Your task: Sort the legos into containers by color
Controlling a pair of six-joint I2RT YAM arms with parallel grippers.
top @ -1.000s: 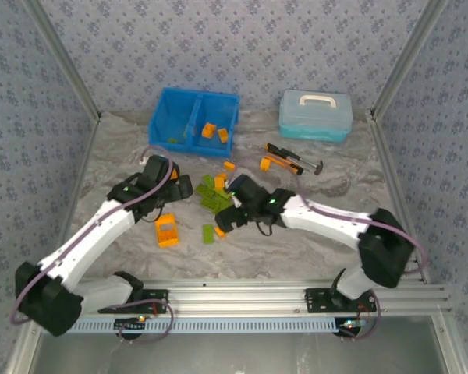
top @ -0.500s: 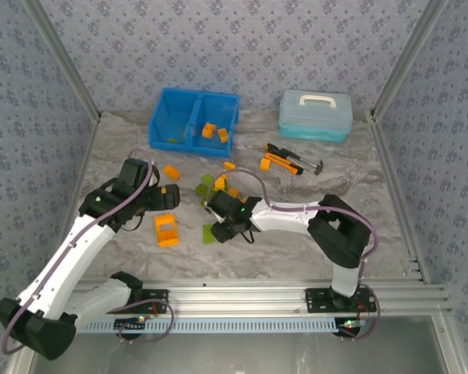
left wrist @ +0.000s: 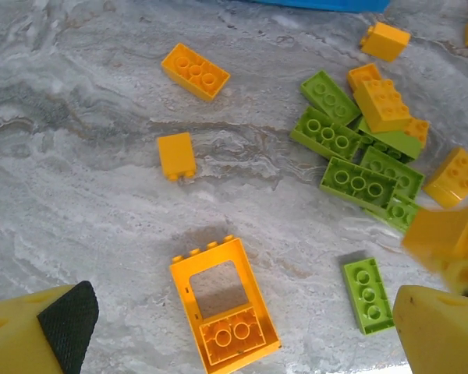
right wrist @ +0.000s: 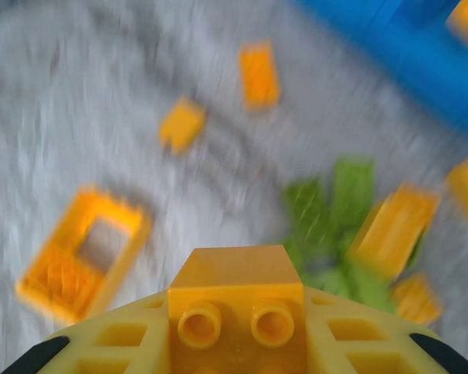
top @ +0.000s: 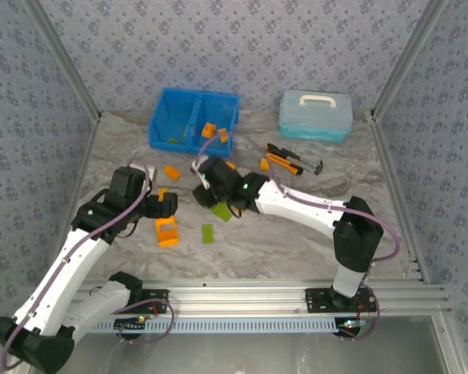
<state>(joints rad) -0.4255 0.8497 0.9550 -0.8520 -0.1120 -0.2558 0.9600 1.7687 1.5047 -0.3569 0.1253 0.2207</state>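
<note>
Right wrist: orange brick (right wrist: 235, 300) gripped in right pincer (right wrist: 235, 343).

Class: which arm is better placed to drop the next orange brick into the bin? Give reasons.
Right: the right fingers clamp an orange brick, near the blue bin; the left fingers stand open, empty.

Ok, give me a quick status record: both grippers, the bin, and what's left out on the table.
left gripper: open, empty, near the orange frame block
right gripper: shut on an orange brick, near the green pile
blue bin: bin bricks, orange, in its right compartment
table: green pile, frame block and loose orange bricks unsorted
</note>
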